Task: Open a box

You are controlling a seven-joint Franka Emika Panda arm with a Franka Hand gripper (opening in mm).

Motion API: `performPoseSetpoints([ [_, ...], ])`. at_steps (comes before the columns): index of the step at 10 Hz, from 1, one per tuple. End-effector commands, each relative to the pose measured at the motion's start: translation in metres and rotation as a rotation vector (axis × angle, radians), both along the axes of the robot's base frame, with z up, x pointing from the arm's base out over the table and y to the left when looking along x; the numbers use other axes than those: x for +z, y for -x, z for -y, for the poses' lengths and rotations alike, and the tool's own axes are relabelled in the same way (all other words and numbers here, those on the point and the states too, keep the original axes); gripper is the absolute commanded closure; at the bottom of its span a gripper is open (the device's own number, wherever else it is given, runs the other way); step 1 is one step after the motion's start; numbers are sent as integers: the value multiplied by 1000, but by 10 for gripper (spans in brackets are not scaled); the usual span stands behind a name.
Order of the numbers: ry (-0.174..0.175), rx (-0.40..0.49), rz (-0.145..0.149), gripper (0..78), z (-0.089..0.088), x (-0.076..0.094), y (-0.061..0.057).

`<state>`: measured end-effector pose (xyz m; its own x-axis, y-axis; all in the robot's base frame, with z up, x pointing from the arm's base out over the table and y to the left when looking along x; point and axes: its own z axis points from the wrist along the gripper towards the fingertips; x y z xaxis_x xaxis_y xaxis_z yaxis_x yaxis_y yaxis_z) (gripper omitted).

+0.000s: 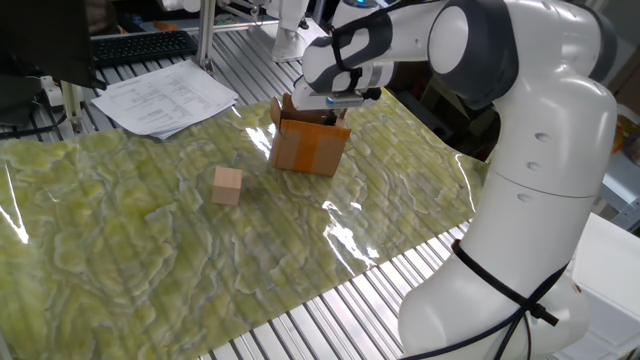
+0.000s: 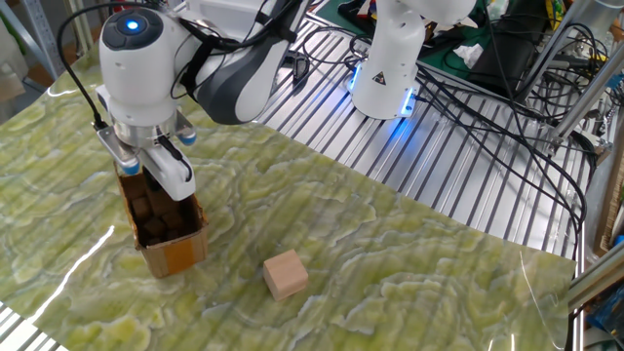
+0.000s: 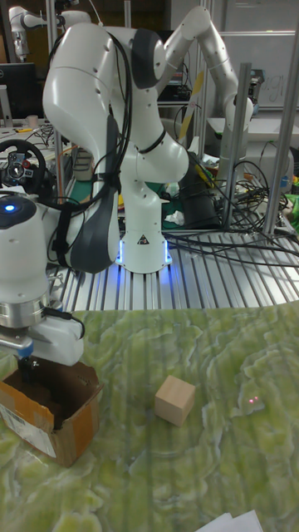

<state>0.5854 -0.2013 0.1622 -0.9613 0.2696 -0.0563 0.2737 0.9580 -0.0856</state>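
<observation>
The gripper [image 2: 146, 180] hangs directly over the open top of the box [image 2: 168, 239], its fingers pointing down toward the dark interior. In the other fixed view one white finger [image 2: 174, 175] shows in front of the opening, low beside a raised flap at the upper left of the carton; the two fingers are pressed together, but whether they touch that flap cannot be told from any of the three views, since the hand's body blocks the tips.

In one fixed view the gripper [image 1: 337, 103] sits in the upper middle of the frame, just above the box [image 1: 310, 143], which stands upright on the green patterned mat [image 1: 150, 250] with its flaps up and a paler orange band across its front face. In the tall fixed view the gripper [image 3: 29, 366] is at the left edge, and the box [image 3: 54, 411] fills the lower left corner, open, with a white label on its near side.

The small wooden cube [image 2: 286, 274] rests on the mat well apart from the carton, lower and to the right of it in the other fixed view, lower left of it in one fixed view.

A sheaf of papers [image 1: 165, 97] lies at the upper left of one fixed view, off the mat's edge. The arm's white base [image 2: 388, 68] stands on the slatted metal table [image 2: 468, 175] at the upper middle.
</observation>
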Motion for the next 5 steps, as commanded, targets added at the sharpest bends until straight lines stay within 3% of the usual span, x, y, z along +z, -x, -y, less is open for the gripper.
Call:
performPoseSetpoints([
  [1,4,-2,-14,776,-1,16,-2],
  [5,14,49,-19,776,11,23,3],
])
